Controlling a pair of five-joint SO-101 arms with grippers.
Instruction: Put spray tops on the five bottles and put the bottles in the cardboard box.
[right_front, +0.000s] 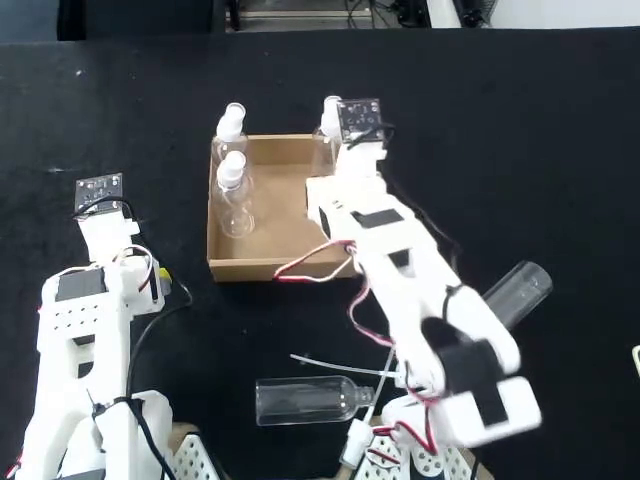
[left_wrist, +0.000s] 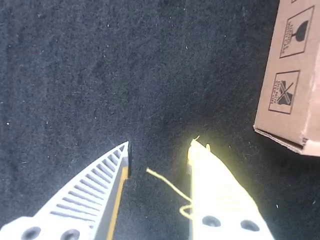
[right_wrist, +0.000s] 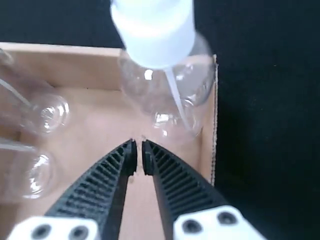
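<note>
Three bottles stand upright in the box (right_front: 240, 268), each with a spray top on. The far bottle (right_front: 231, 125) and the near bottle (right_front: 234, 195) sit one behind the other against the box's left wall. The corner bottle (right_wrist: 145, 90) stands in the far right corner, its white top (right_wrist: 152, 25) on and its dip tube slanting down through the clear body.

The right gripper (right_wrist: 138, 150) hangs over the box floor just short of the corner bottle. Its black fingers are pressed almost together with nothing between them, and they are not touching the bottle. The right arm (right_front: 400, 260) stretches from the table's near edge across the box's right side.

Two more bottles lie on the black table (right_front: 520, 150), outside the box. The clear bottle (right_front: 305, 400) lies on its side near the front edge, neck bare and pointing toward the right arm's base. A thin white tube (right_front: 335, 366) lies just beyond it, and the small white piece (right_front: 357, 437) by the base may be a loose spray top, though I can't say for sure. The last bottle (right_front: 518, 290) lies to the right, partly hidden behind the right arm.

The left gripper (left_wrist: 160, 149) is partly open and empty, low over bare table, with the box's corner near but apart. The left arm (right_front: 85, 300) is well left of the box.
</note>
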